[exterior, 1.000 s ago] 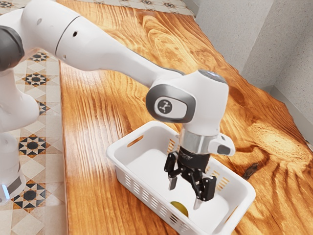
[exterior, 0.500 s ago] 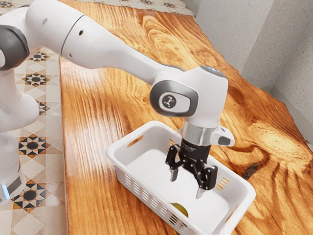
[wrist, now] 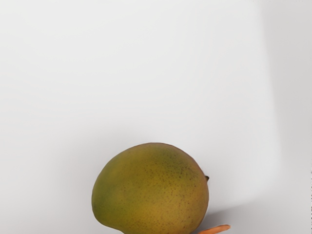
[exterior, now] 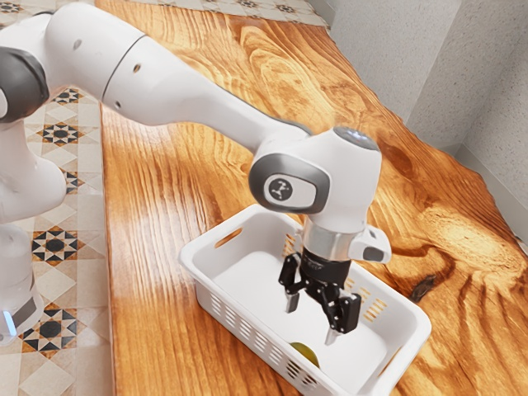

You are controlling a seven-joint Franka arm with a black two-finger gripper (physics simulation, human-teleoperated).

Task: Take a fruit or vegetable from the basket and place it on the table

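Lying in the basket [exterior: 188, 257] by its near wall, the mango [exterior: 304, 355] has an orange tip [wrist: 217, 229] just beside it. Over the basket hangs the hand [exterior: 312, 320], spread wide. Beyond, at the exterior view's right, a dark knot [exterior: 422, 287] marks the counter [exterior: 157, 247].

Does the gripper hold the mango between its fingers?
No, the gripper stands open, and the mango lies inside the white basket.
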